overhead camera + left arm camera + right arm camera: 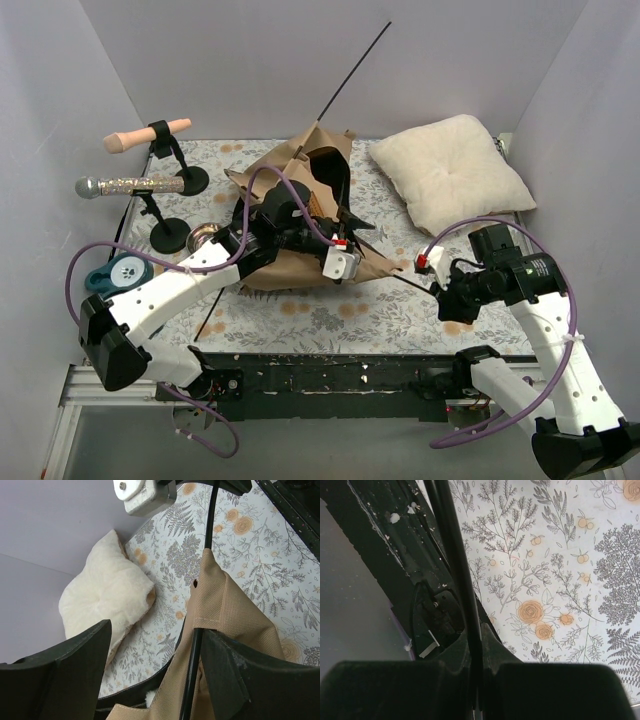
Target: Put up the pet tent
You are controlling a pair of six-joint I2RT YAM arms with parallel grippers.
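The tan pet tent (300, 200) lies collapsed on the flowered mat, with one thin black pole (355, 68) sticking up at the back. My left gripper (352, 230) is open over the tent's right side. In the left wrist view (156, 630) tan fabric (225, 605) and a black pole (192, 665) lie between the fingers, the pole against the right finger (250, 675). My right gripper (445, 293) is shut on the pole's free end (455, 555) near the mat's front right. The pom-pom barely shows (148, 696).
A cream pillow (450, 170) lies at the back right and also shows in the left wrist view (105, 595). Two black stands hold a wooden piece (147, 135) and a microphone (128, 185) at the left. A metal bowl (205, 237) and a blue roll (120, 272) sit near them. Walls enclose three sides.
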